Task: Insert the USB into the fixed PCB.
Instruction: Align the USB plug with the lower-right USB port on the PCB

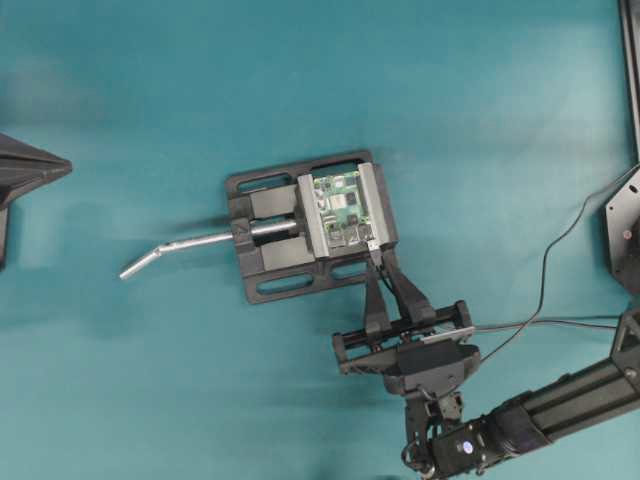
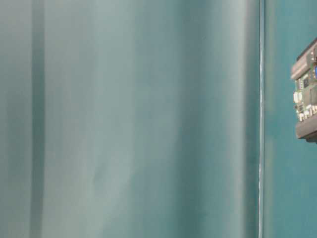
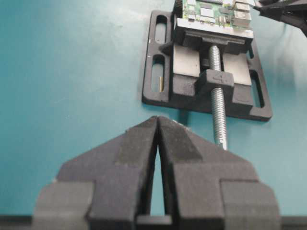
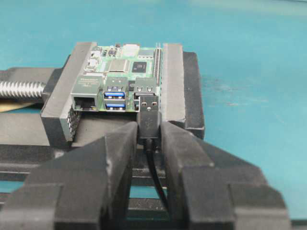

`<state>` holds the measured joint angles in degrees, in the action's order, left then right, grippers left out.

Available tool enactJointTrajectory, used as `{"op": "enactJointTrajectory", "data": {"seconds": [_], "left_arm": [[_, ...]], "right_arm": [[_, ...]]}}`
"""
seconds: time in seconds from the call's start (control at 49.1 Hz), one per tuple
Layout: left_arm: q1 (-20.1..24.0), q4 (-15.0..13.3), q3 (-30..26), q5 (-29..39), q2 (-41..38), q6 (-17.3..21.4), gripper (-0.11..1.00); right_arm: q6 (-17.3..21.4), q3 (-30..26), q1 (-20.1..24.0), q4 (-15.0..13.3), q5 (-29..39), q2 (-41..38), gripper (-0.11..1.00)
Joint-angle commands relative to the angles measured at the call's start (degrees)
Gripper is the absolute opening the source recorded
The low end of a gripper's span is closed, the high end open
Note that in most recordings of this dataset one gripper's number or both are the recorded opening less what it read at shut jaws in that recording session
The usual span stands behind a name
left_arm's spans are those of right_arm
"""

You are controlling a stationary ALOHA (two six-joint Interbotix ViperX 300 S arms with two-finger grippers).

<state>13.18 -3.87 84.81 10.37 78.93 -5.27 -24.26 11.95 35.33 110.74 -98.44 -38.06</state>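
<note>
The fixed PCB point(image 1: 340, 205) is a small green board clamped between the grey jaws of the black vise point(image 1: 270, 262). The right wrist view shows its ports point(image 4: 115, 93) facing me. The USB point(image 4: 148, 119) has a dark body, and my right gripper point(image 4: 149, 130) is shut on it. Its silver tip point(image 4: 147, 101) sits at the mouth of the board's right-hand ports; I cannot tell whether it has entered. The thin black cable point(image 4: 154, 165) runs back between the fingers. My left gripper point(image 3: 157, 120) is shut on nothing, well away from the vise, at the left edge point(image 1: 62, 168) overhead.
The vise's silver bent handle point(image 1: 190, 243) sticks out to the left over the teal table, and its threaded screw point(image 3: 218, 115) points toward my left gripper. A black arm base point(image 1: 625, 225) stands at the right edge. The table-level view shows mostly blur, with the PCB point(image 2: 307, 89) at its right edge.
</note>
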Motion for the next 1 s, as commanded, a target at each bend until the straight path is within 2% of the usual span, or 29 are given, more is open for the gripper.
{"op": "enactJointTrajectory", "data": {"seconds": [0.0,0.244,0.529,0.977], "left_arm": [[-0.1,0.1,-1.7,-0.3,-0.4,-0.4,0.04],[0.0,0.2,-1.6,-0.3,-0.4,-0.4,0.04],[0.0,0.1,-1.6,-0.3,-0.4,-0.4,0.04],[0.0,0.1,-1.7,-0.3,-0.4,-0.4,0.04]], "right_arm": [[0.0,-0.3,-0.1,-0.4,-0.3,2.7,0.21],[0.0,0.0,-0.4,-0.5,-0.1,2.7,0.21],[0.1,-0.1,-0.7,-2.2,-0.1,2.7,0.21],[0.1,0.1,-1.1,-2.1,1.2,2.7,0.21]]}}
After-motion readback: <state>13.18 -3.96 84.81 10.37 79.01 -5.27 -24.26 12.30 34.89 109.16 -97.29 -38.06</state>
